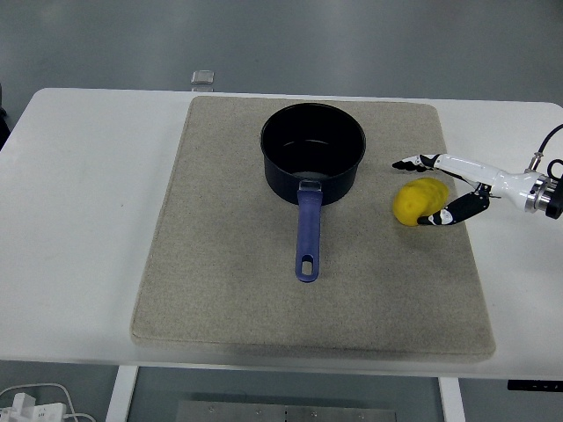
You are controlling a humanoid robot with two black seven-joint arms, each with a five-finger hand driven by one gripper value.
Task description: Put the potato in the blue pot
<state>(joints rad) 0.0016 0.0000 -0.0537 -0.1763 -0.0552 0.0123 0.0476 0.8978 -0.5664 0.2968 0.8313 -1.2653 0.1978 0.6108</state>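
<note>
- The potato (416, 202), bright yellow and rounded, lies on the beige mat (220, 264), right of the blue pot (312, 151) and apart from it.
- The blue pot sits upright on the far middle of the mat. Its dark inside holds nothing that can be made out, and its blue handle (306, 232) points toward the near edge, with a slot near its tip.
- The right hand (437, 189) comes in from the right edge, low over the mat, with a white body and black fingertips.
- Its fingers are parted around the potato. One finger (412, 163) stretches out on the far side, just above the potato's top, and another finger (449, 212) curls in on the near right side, right at the potato's edge.
- Whether either finger actually presses on the potato cannot be told from this height; the potato lies on the mat, not lifted.
- The mat covers the middle of the white surface (79, 220), which shows bare on the left and right.
- A small grey square object (203, 77) sits at the far edge of the surface, just beyond the mat's far left corner.
- White cables (35, 403) lie on the floor below the near left corner.
</note>
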